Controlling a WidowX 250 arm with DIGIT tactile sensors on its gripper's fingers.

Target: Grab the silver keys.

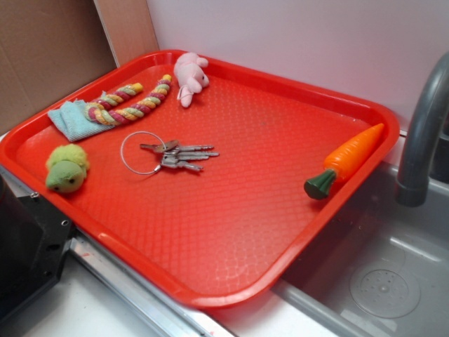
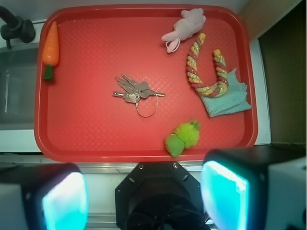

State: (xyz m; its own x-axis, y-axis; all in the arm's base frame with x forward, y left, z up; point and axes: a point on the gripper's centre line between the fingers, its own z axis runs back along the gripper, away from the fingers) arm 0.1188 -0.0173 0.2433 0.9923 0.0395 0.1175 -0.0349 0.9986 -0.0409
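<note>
Silver keys (image 1: 179, 155) flat on red tray (image 1: 231, 232), slightly left of centre in exterior view, wire loop (image 1: 142, 152) at their 9 o'clock. Green plush (image 1: 66, 168) near, at 8 o'clock; striped rope (image 1: 130, 104) over teal cloth (image 1: 70, 118) at 11; pink bunny (image 1: 190, 78) at 12; toy carrot (image 1: 345, 160) well apart at 3, on tray rim. End effector (image 2: 144, 194) above tray's near edge in wrist view, fingers (image 2: 64, 201) wide apart, gripping nothing.

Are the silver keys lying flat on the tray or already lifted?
Lying flat: the silver keys rest fanned on the red tray, and no gripper fingers touch them.
</note>
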